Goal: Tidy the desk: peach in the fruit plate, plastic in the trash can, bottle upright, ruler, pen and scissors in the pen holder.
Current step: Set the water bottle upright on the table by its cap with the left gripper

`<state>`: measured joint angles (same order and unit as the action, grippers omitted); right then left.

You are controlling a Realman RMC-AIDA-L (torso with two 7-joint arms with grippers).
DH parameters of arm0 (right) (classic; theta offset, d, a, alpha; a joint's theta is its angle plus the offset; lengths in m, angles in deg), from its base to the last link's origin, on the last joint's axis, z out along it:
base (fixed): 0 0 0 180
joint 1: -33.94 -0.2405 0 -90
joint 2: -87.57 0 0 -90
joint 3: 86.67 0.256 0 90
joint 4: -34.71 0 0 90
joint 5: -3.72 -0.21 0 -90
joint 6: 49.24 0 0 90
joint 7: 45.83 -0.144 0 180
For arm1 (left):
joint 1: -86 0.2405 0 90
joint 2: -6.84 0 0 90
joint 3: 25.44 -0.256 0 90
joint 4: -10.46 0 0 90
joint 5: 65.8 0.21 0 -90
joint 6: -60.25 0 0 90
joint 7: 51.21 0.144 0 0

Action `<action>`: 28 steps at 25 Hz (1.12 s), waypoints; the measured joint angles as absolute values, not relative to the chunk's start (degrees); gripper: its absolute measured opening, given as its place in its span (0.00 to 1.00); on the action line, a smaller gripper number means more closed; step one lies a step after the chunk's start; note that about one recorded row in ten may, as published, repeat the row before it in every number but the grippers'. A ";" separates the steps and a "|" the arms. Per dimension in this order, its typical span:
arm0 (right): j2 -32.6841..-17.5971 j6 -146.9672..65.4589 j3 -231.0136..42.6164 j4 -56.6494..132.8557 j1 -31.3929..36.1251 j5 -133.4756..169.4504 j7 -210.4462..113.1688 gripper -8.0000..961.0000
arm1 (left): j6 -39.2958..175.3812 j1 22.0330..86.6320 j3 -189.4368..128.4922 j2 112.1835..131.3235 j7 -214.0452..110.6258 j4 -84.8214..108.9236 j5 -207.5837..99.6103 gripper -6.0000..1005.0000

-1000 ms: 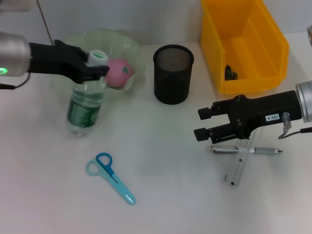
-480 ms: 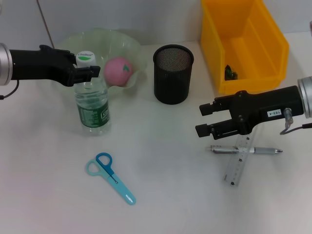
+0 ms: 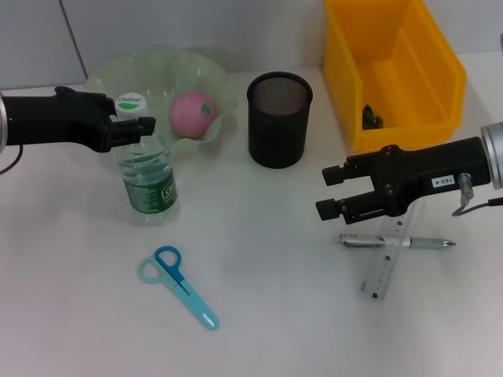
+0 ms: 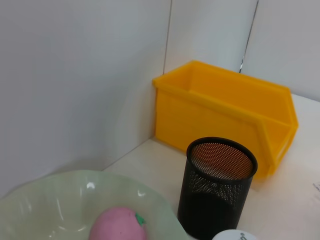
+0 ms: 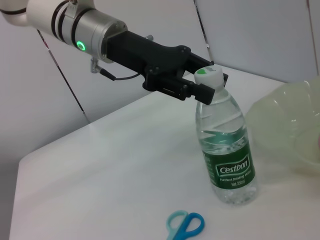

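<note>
Two grippers out: left gripper [image 3: 132, 120] w/ fingers apart round cap of upright bottle [image 3: 148, 177]; right gripper [image 3: 330, 192] spread wide above pen [image 3: 397, 242] & ruler [image 3: 386, 265].

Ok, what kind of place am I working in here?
Likely a staged desk set-up: a white table with a mesh pen holder, blue scissors and a yellow bin against plain grey panel walls.

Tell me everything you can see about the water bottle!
The water bottle is clear plastic with a white cap and a green label. It stands upright on the white table, in front of the pale green fruit plate, with water inside. The left gripper is at its neck just under the cap. The blue scissors lie nearby, not touching it.
</note>
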<state>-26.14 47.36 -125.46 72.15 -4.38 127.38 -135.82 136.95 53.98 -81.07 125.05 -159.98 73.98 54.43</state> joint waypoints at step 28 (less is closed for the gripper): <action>-26.32 47.44 -125.96 72.16 -4.11 127.59 -135.96 0.78 | 140.00 56.77 -80.84 125.05 -159.90 76.62 54.35 0.53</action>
<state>-26.32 47.44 -125.96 72.16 -4.11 127.59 -135.96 140.00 56.77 -80.84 125.05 -159.90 76.62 54.35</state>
